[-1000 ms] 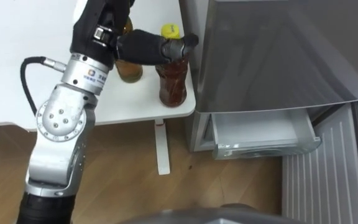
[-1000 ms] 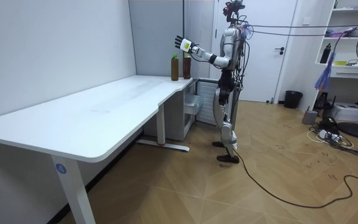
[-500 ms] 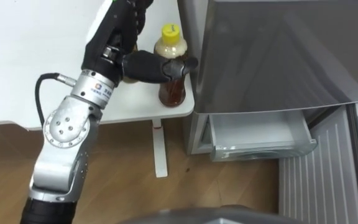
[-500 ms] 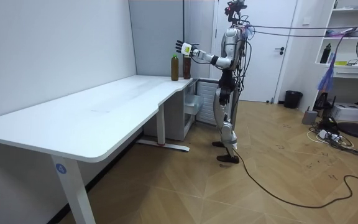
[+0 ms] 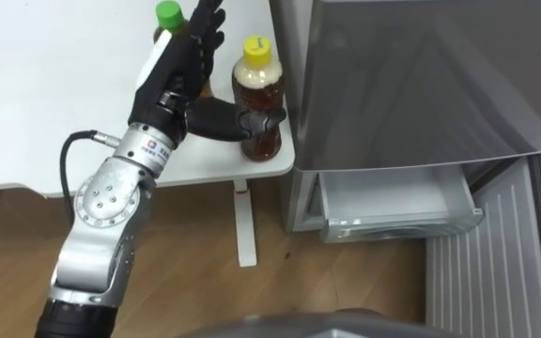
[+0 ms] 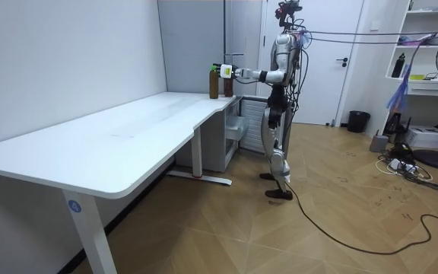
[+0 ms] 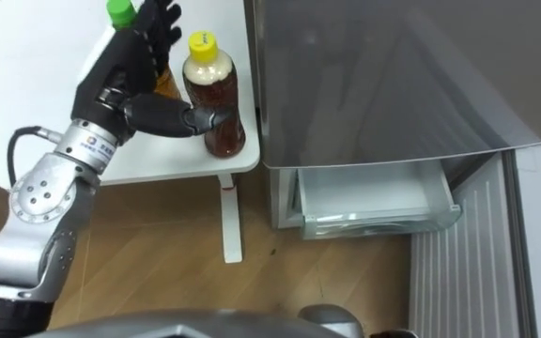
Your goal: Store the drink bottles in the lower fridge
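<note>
Left hand [image 5: 172,80], spread with thumb across the yellow-capped brown plastic drink bottle [image 5: 256,89], should wrap its waist squarely before lifting.

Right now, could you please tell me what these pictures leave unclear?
- Green-capped bottle: body hidden behind the left robot hand, left eye view.
- Drawer: its back lies under the fridge, both eye views.
- Room view: robot hand's contact with the yellow-capped bottle is too small to judge.
</note>
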`<state>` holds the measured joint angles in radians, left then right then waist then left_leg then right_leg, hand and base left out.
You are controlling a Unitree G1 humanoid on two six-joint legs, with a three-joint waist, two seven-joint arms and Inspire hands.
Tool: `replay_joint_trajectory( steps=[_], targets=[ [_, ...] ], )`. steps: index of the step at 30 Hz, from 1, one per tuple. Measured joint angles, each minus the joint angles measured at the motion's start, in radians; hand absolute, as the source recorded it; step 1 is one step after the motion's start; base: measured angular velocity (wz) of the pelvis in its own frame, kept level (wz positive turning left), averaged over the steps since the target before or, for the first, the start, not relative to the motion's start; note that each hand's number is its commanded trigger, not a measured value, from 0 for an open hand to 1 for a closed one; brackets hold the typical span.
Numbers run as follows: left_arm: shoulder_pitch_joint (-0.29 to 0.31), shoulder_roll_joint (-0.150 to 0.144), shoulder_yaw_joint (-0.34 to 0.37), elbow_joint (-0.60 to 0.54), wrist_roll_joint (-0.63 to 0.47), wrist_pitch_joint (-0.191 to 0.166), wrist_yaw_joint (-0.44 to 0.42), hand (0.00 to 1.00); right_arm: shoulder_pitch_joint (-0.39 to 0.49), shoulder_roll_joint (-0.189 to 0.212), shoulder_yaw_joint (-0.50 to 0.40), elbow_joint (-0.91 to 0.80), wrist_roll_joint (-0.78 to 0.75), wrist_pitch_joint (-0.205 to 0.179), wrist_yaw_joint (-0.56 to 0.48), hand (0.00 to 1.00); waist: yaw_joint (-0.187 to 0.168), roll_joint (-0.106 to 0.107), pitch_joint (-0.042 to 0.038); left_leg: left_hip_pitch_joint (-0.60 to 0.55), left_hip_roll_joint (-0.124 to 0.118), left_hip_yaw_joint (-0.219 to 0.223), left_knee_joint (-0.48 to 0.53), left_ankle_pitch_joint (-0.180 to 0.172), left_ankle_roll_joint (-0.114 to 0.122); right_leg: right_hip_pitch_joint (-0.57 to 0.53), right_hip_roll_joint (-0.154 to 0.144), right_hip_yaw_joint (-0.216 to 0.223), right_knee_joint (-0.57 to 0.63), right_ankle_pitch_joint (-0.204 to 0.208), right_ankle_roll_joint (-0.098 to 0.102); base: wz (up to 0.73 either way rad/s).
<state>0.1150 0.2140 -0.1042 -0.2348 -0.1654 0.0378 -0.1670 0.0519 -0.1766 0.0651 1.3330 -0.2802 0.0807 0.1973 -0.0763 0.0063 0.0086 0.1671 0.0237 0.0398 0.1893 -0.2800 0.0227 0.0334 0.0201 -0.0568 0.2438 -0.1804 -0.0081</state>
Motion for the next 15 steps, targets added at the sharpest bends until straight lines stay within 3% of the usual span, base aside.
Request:
replay_joint_trajectory(
  steps=[15],
  targets=[
    [0.000,0.000,-0.019,0.000,-0.001,0.000,0.012,0.00,0.002,0.000,0.000,-0.015,0.017,-0.017,-0.016,0.00,0.000,-0.005,-0.0015,-0.001,0.000,0.000,-0.001,0.000,0.000,0.001,0.000,0.000,-0.005,0.000,0.000,0.00]
  ],
)
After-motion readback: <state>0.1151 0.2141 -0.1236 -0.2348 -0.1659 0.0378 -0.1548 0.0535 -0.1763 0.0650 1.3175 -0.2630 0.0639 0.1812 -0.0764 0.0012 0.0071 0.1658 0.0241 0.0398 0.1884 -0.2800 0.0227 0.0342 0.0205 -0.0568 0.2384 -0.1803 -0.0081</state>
